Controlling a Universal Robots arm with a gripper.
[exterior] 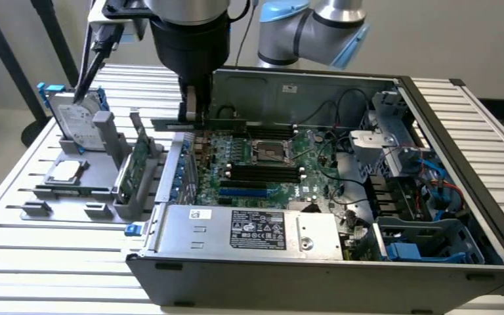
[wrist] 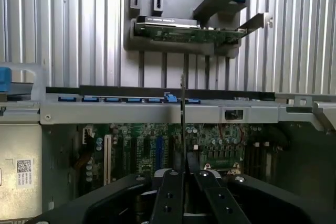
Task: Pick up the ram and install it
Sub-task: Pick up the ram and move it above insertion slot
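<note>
My gripper (exterior: 192, 110) hangs over the open computer case (exterior: 462, 157), near its wall on the exterior view's left. It is shut on the ram (exterior: 221, 121), a slim dark stick held level above the green motherboard (exterior: 309, 154). The wrist view catches the ram (wrist: 182, 108) edge-on, a thin line running out from between my fingers (wrist: 170, 192). The black memory slots (exterior: 265, 174) lie lower, toward the middle of the board, with the ram clear of them.
On the exterior view's left, a grey fixture (exterior: 103, 141) holds a silver hard drive in a blue frame (exterior: 75, 118) and an upright green card (exterior: 129, 167) (wrist: 189, 32). A power supply (exterior: 252, 226) fills the case front. Cables and drive bays (exterior: 409, 190) crowd the right.
</note>
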